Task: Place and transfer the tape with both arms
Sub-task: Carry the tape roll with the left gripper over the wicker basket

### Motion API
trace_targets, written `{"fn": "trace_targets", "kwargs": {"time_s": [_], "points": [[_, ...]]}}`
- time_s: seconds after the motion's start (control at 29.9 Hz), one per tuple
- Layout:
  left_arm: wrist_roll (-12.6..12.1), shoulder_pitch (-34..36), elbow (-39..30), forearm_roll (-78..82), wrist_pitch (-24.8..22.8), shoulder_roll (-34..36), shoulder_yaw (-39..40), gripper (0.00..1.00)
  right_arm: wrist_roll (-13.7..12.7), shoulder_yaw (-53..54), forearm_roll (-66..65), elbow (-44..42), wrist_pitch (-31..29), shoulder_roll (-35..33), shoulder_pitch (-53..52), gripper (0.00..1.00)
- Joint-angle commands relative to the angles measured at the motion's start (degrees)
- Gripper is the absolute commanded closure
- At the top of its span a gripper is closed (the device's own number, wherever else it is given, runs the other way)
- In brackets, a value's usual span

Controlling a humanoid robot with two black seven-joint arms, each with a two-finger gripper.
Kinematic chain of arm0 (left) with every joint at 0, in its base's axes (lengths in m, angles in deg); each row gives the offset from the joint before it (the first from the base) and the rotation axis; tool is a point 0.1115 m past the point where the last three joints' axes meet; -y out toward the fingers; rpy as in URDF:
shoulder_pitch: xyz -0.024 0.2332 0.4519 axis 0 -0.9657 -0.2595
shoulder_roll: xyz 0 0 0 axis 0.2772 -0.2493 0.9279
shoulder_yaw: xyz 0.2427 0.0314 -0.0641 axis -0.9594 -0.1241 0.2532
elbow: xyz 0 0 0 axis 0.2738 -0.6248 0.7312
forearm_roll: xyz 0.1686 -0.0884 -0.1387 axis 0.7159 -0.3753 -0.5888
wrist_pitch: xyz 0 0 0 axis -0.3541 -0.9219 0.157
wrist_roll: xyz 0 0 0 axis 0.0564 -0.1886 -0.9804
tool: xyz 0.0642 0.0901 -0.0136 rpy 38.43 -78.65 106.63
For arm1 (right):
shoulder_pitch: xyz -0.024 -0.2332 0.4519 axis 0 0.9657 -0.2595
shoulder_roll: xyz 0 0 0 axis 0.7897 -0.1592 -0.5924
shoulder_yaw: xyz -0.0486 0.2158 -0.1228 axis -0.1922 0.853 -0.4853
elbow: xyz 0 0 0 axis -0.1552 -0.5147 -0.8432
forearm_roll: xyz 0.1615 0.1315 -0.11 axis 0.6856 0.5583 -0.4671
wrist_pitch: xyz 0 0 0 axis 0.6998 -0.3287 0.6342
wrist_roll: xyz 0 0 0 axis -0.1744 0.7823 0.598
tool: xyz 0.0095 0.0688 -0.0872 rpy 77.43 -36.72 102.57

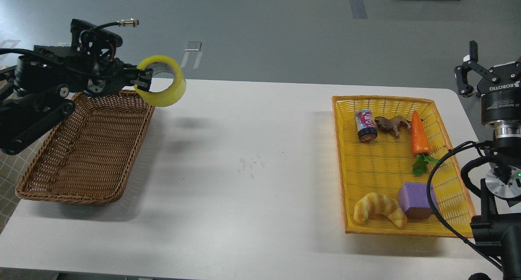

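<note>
Head view. Tape: wide roll, translucent yellow wall, paler grey-white inner core partly visible through the ring opening. It is off the table, held in the air over the far right corner of the brown wicker basket, with its shadow on the tabletop just beside that corner. Roll is tilted, opening facing roughly toward the camera.

Left gripper: fingers pinched onto the near-left wall of the roll, one fingertip inside the ring, the other outside. Left arm is cut off at the left frame edge; its wrist is a dark tangle of cables and the finger outlines are hard to separate.

Right gripper: raised at the right edge beyond the table, well apart from the tape, holding nothing; its fingers are spread wide open. ROBOTIQ lettering is readable on the body.

Yellow basket at right holds a can, an animal figure, a carrot, a purple block partly crossed by a cable, and a croissant.
</note>
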Motion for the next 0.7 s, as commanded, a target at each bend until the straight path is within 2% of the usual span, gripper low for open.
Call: {"fn": "trace_targets", "kwargs": {"time_s": [0.0, 0.4, 0.67], "points": [[1.49, -0.93, 0.5, -0.82, 0.0, 3.34, -0.16, 1.0, 0.0, -0.06, 0.0, -0.09, 0.0, 0.0, 0.02, 0.01], [3.77, -8.84, 2.61, -2.85, 0.05, 9.15, -0.16, 1.0, 0.0, -0.06, 0.0, -0.09, 0.0, 0.0, 0.11, 0.01], [4.83, -12.44, 3.23, -5.13, 1.8, 11.44, -0.24, 1.0, 0.0, -0.06, 0.0, -0.18, 0.0, 0.0, 0.29, 0.01]]}}
